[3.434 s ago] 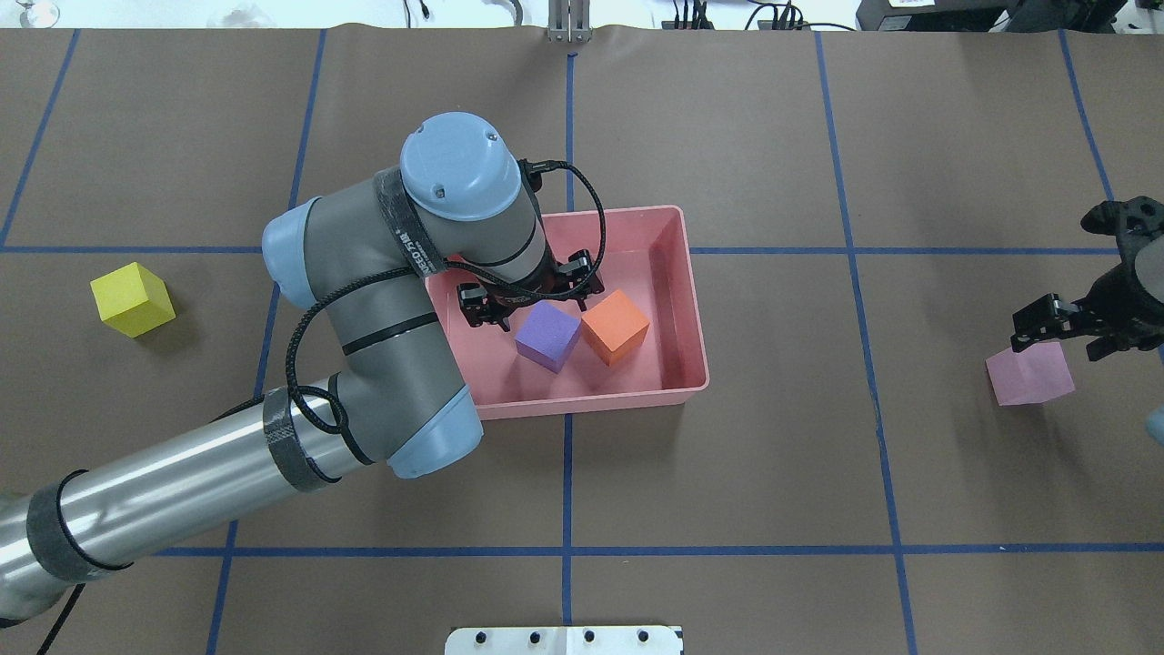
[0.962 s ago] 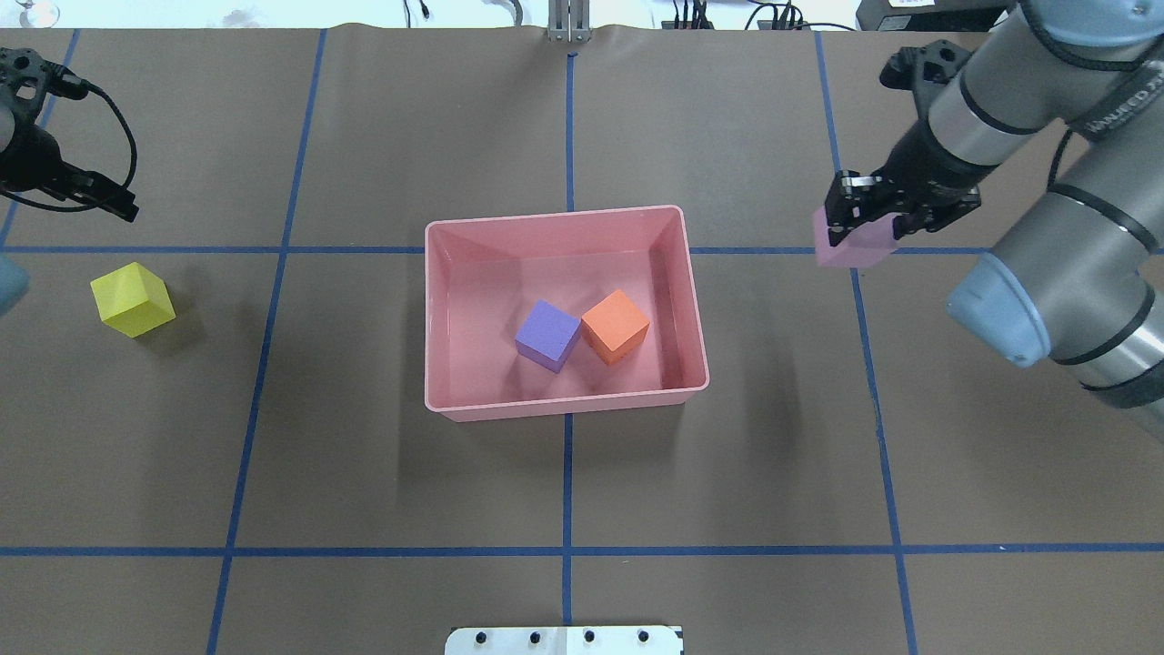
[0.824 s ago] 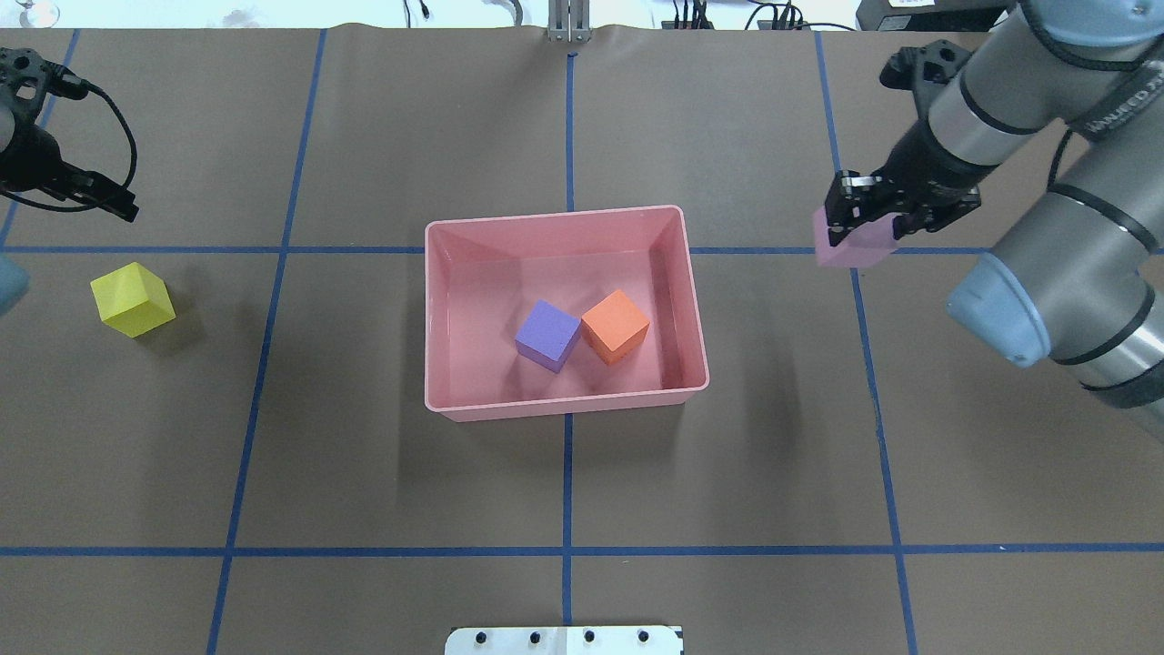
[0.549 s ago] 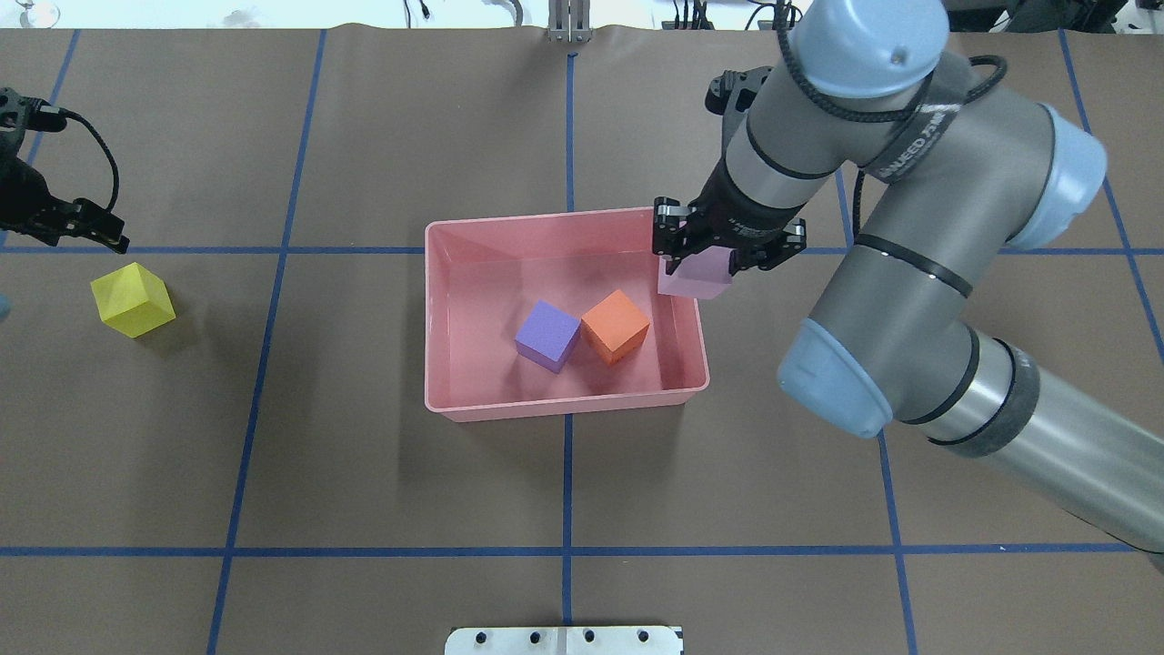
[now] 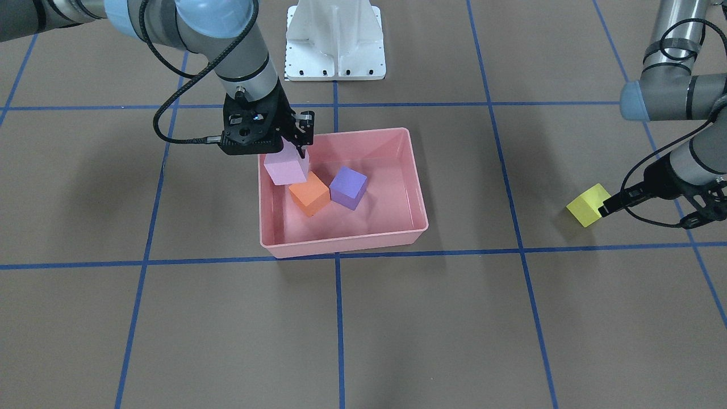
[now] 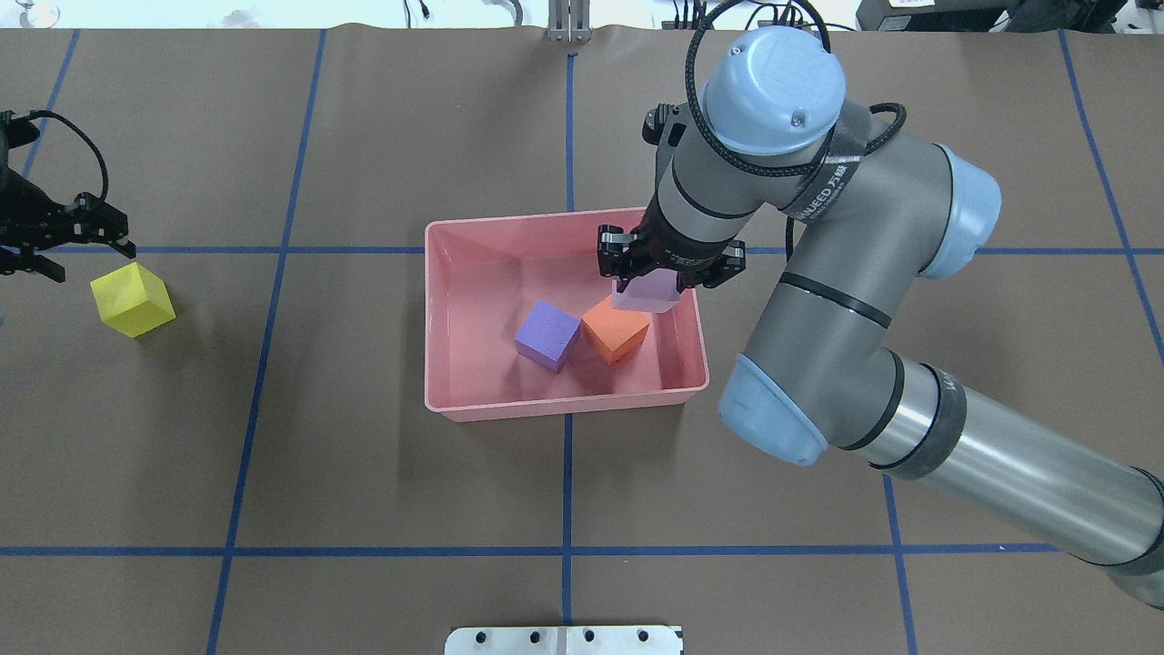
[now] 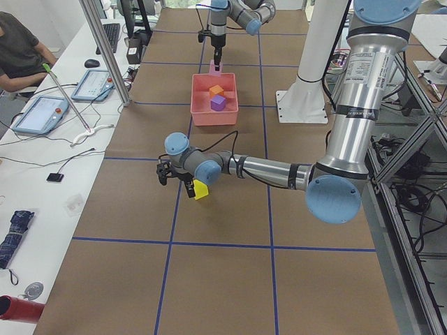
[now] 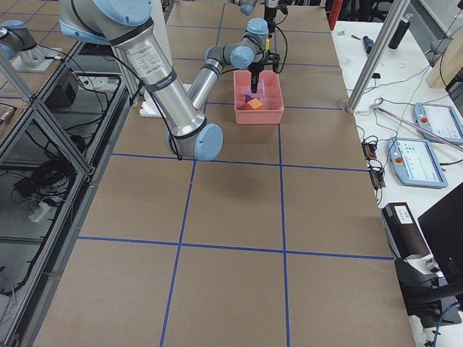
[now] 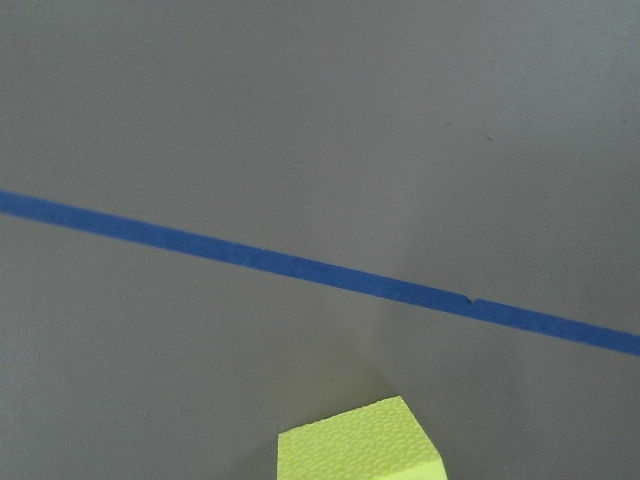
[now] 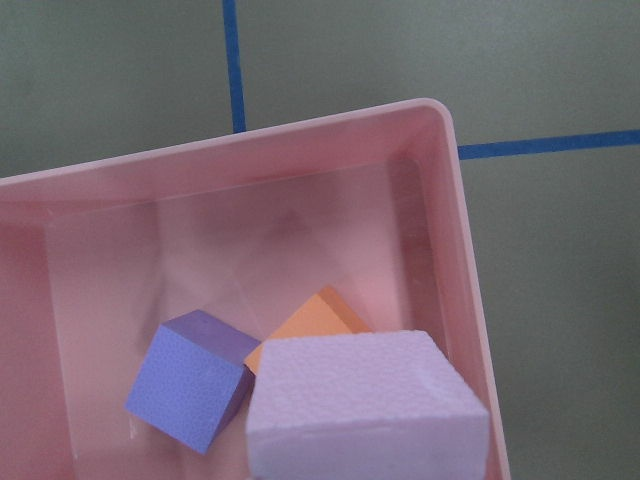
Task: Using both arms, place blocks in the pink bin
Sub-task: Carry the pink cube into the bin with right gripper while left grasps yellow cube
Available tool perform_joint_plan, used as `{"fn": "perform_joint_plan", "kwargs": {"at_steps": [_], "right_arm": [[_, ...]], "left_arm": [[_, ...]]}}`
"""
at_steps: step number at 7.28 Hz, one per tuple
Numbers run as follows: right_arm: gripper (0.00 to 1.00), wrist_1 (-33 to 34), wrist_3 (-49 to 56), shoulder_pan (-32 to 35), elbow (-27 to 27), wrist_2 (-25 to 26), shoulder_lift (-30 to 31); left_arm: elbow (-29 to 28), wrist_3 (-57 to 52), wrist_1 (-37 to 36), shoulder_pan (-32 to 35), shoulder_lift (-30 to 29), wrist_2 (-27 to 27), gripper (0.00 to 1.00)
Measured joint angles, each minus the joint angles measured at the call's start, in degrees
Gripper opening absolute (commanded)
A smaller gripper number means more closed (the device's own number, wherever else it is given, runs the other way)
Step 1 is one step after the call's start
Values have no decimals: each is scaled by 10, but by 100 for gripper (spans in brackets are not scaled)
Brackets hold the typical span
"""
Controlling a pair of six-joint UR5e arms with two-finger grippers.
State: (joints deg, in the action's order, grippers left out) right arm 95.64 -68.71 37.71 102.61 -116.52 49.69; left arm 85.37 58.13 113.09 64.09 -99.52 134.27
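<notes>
The right gripper (image 6: 667, 276), just right of center in the overhead view, is pinched onto the light pink block (image 6: 644, 298), one finger on each of two opposite faces. It holds the block over the right half of the pink bin (image 6: 482, 291), close to the right-hand wall. From above, the block covers the upper corner of the orange block (image 6: 616, 331) (whether the two touch cannot be told). The orange block lies on the bin floor with the purple block (image 6: 547, 336) right beside it on its left. The right wrist camera shows the light pink block filling the bottom of its frame, the other two cubes beyond it and the bin's rounded corner at the upper right.

At the far left edge of the overhead view, the left gripper (image 6: 84, 247) has its fingers spread apart and holds nothing. The yellow block (image 6: 133, 299) sits on the table (image 6: 364, 473) just below it in the frame, outside the bin and well apart from it; contact between fingertip and cube cannot be judged. The left wrist camera catches only the cube's top at its bottom edge, below a blue tape line (image 9: 300, 268).
</notes>
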Motion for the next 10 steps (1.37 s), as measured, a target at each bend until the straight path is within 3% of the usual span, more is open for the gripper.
{"fn": "perform_joint_plan", "kwargs": {"at_steps": [2,3,4,6,8,9,10], "right_arm": [[16,-52,-4,-4,-46,5,-7],[82,-68,-8,-8,-61,9,-7],[100,-76,-10,-15,-72,18,-8],[100,-81,-9,-24,-77,32,-10],[100,-81,-3,-21,-69,33,-10],[100,-79,-2,-6,-53,23,-1],[100,-78,2,22,-26,-1,23]], "left_arm": [[-1,41,4,-4,-1,1,97],[-1,46,4,-8,0,1,97],[-1,49,5,-14,0,1,97],[-2,49,5,-28,1,1,97],[-5,50,6,-37,2,0,85],[-7,50,6,-39,2,0,48],[-9,49,6,-40,2,0,4]]}}
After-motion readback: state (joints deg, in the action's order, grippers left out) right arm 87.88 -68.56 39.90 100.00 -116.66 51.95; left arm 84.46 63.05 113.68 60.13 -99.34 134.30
